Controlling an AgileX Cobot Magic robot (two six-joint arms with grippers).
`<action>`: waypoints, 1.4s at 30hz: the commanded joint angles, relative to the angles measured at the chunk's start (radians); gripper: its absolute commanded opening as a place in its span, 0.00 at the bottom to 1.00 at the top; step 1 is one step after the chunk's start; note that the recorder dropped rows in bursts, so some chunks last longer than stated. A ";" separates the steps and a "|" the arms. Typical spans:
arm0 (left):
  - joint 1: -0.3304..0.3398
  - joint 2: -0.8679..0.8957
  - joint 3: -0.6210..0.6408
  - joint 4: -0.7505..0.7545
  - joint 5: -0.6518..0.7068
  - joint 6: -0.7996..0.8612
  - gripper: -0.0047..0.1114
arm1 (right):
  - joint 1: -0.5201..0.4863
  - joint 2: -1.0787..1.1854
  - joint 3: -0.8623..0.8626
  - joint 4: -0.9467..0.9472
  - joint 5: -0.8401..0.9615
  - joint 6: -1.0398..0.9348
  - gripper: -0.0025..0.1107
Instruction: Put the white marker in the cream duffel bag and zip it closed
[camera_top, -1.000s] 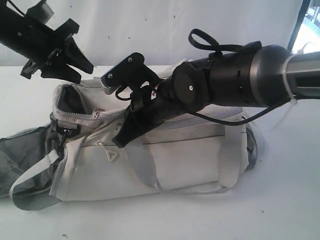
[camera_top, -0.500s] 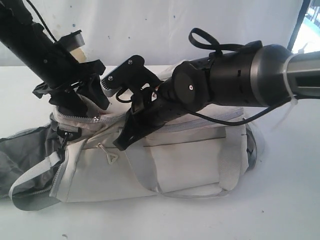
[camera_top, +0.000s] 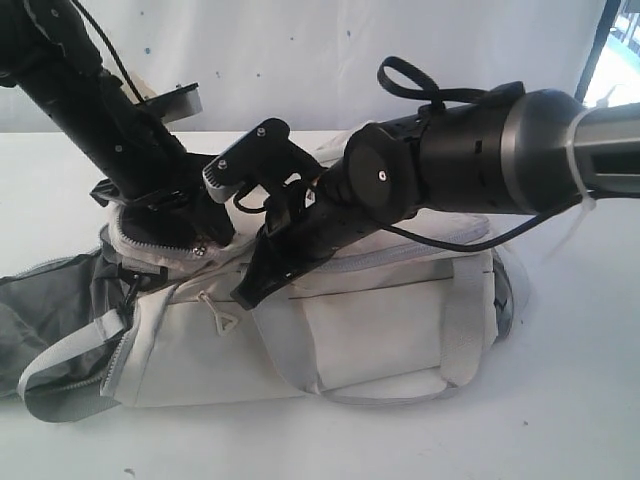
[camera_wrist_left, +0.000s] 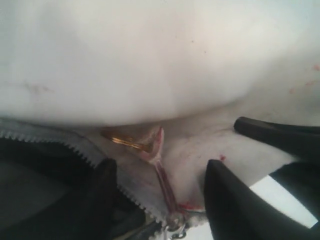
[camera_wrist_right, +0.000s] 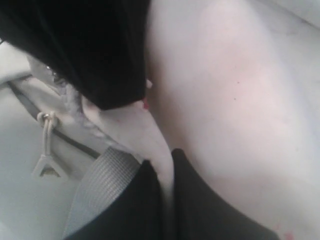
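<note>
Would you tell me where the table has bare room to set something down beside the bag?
In the exterior view, bare table runs below the cream duffel bag and right of it. Its open left end is crowded: the left gripper and right gripper both sit there.

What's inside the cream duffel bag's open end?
Only dark lining shows behind the unzipped teeth of the cream duffel bag. The left gripper covers the rest, so any marker is hidden.

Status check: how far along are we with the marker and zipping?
No sign of the white marker; cannot tell if it is inside. In hand: right gripper pinches the cream duffel bag fabric; open left gripper straddles the zipper pull. Left: the zipper gapes at that end; closing remains.
</note>
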 joint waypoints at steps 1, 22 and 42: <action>-0.005 -0.002 0.003 -0.021 -0.032 -0.042 0.39 | -0.008 -0.015 -0.005 0.004 0.004 0.004 0.02; -0.005 0.062 0.003 -0.070 0.042 -0.033 0.16 | -0.008 -0.016 -0.005 0.004 0.005 -0.011 0.02; 0.002 -0.075 -0.034 -0.037 0.057 -0.081 0.04 | -0.040 -0.016 -0.005 0.002 0.097 0.115 0.02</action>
